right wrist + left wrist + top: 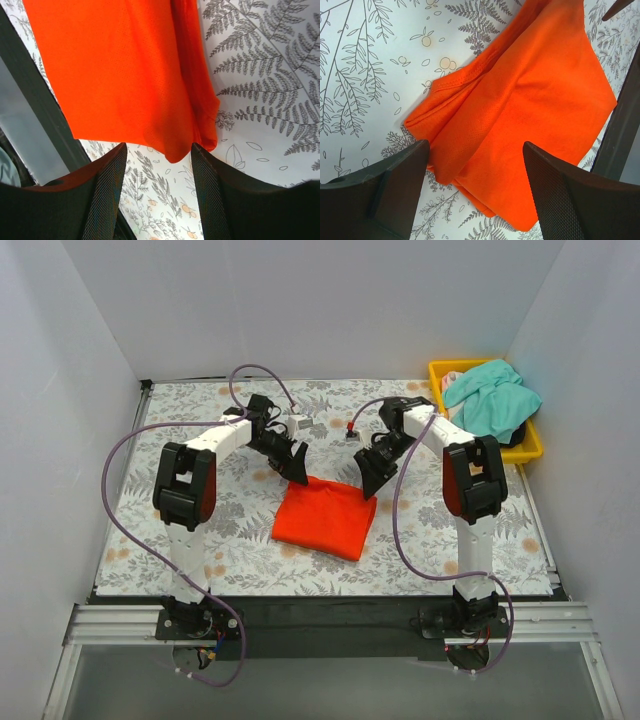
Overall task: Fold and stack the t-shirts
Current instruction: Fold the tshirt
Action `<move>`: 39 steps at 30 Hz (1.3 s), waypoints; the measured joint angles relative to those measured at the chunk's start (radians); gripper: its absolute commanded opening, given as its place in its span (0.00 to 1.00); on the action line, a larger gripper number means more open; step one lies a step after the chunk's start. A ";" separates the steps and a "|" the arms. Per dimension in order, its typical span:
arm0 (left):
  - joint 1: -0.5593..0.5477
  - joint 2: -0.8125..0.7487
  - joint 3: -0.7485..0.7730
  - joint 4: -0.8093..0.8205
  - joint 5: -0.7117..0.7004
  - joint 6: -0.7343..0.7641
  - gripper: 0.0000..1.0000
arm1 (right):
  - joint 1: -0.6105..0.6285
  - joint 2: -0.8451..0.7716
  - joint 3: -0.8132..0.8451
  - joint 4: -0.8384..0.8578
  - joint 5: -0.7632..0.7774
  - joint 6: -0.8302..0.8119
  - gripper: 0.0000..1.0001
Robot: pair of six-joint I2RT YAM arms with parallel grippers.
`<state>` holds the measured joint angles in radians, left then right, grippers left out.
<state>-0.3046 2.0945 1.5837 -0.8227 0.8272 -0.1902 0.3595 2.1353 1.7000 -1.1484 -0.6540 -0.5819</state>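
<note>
Orange-red t-shirt [325, 517], folded into a flat rectangle, on the patterned worktop [200, 540]. Left claw [296, 468] over its far-left corner and right claw [371, 481] over its far-right corner, fingers apart, gripping nothing. Teal-green t-shirt [490, 400] heaped in yellow bin [531, 451], well off to its far right.

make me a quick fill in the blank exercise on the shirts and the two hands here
1. The folded t-shirt at the middle of the table is ____ in colour.
2. The teal t-shirt lies crumpled in the yellow bin at the table's far ____ corner.
3. The left hand and the right hand both stand ____, gripping nothing.
Missing words: orange; right; open.
</note>
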 measured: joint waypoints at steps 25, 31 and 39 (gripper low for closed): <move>0.000 0.013 0.002 0.024 -0.060 -0.039 0.01 | 0.000 -0.078 -0.032 0.025 0.053 0.027 0.01; -0.005 0.014 0.002 0.046 -0.070 -0.066 0.00 | -0.005 -0.115 -0.082 0.027 0.105 0.021 0.01; -0.006 0.085 0.005 0.072 -0.092 -0.129 0.00 | -0.011 0.094 0.048 0.079 0.223 0.084 0.01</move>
<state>-0.3111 2.1792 1.5883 -0.7502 0.7349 -0.3191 0.3481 2.2295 1.7481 -1.0691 -0.4309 -0.4976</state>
